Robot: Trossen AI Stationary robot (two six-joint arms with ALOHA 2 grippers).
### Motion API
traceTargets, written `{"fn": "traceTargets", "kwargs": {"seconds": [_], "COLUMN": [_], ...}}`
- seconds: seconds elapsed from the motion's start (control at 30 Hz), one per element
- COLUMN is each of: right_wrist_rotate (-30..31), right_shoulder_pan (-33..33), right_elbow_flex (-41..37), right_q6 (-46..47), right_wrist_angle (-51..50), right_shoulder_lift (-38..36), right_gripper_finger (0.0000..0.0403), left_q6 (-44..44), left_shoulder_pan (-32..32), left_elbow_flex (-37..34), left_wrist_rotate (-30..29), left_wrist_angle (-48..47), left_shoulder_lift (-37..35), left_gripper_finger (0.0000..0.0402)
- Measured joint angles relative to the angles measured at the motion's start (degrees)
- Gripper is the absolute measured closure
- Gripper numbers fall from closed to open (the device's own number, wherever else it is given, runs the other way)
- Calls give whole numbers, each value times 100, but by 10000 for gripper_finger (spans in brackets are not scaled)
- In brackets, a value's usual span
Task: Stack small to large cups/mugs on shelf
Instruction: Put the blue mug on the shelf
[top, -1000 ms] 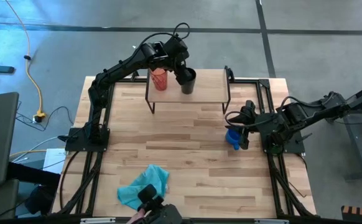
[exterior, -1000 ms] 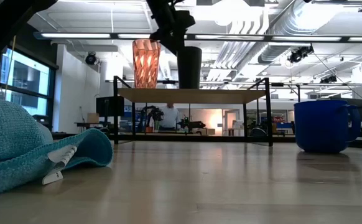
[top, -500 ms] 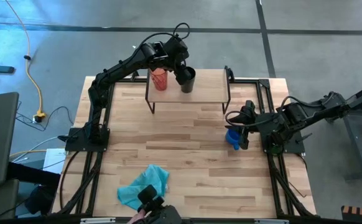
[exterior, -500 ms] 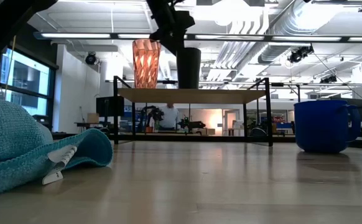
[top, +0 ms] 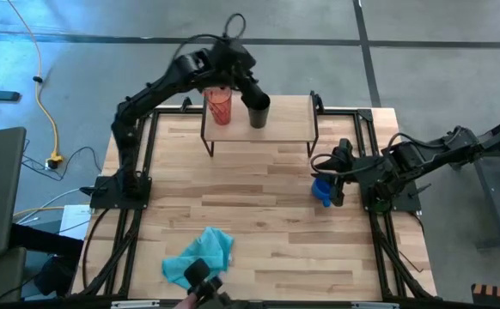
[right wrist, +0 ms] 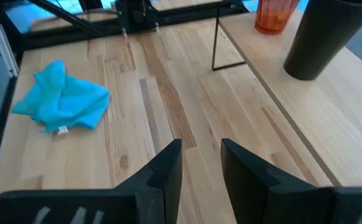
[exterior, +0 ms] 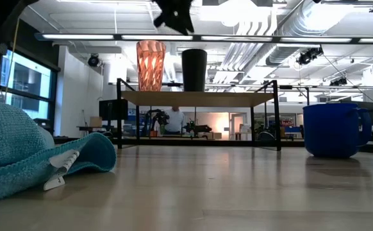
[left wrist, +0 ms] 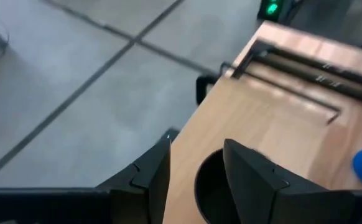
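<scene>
The shelf (top: 289, 120) stands at the table's far edge. On it stand the red ribbed tumbler (top: 221, 105) (exterior: 150, 65) and, to its right, the black cup (top: 259, 112) (exterior: 194, 69), both upright on their bases. My left gripper (top: 252, 89) (exterior: 174, 13) hangs open above the black cup, clear of its rim (left wrist: 209, 186). The blue mug (top: 321, 190) (exterior: 331, 130) rests on its base on the table's right part, with its handle toward the table's near edge. My right gripper (top: 332, 172) (right wrist: 201, 162) waits open just right of the mug, which its own wrist view does not show.
A crumpled teal cloth (top: 200, 256) (exterior: 20, 147) (right wrist: 60, 102) lies near the table's near edge, left of centre. The shelf's thin black legs (right wrist: 215, 43) stand on the tabletop. Bare wood spreads between the shelf, the cloth and the mug. A person stands far off in the room (exterior: 174, 120).
My left gripper has come off the black cup and risen above it. The black cup stays upright on the shelf beside the tumbler. The right arm and the blue mug have kept still.
</scene>
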Motion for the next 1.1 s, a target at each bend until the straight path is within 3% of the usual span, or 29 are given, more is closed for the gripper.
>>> {"fn": "traceTargets", "kwargs": {"seconds": [0.3, 0.47, 0.67, 0.8, 1.1], "right_wrist_rotate": [-317, -796, -931, -456, 1615], "right_shoulder_pan": [1, 1, 59, 397, 1878], "right_elbow_flex": [0, 0, 0, 0, -5], "right_q6": [455, 1192, 1799, 1960, 3381], "right_wrist_angle": [-665, -1452, -2055, -2070, -3017], "right_shoulder_lift": [0, -4, -114, -321, -772], "right_gripper_finger": [300, 300, 300, 300, 300], "left_q6": [221, 260, 636, 770, 1212], "left_shoulder_pan": [0, 2, -3, -237, -847], "left_elbow_flex": [2, 2, 2, 0, 0], "left_wrist_rotate": [870, 1913, 3406, 3959, 4032], "left_wrist_angle": [-124, -769, -2081, -2571, -2438], "left_shoulder_lift": [-1053, -1593, -1939, -2005, -2138], "left_gripper_finger": [263, 263, 263, 263, 263]}}
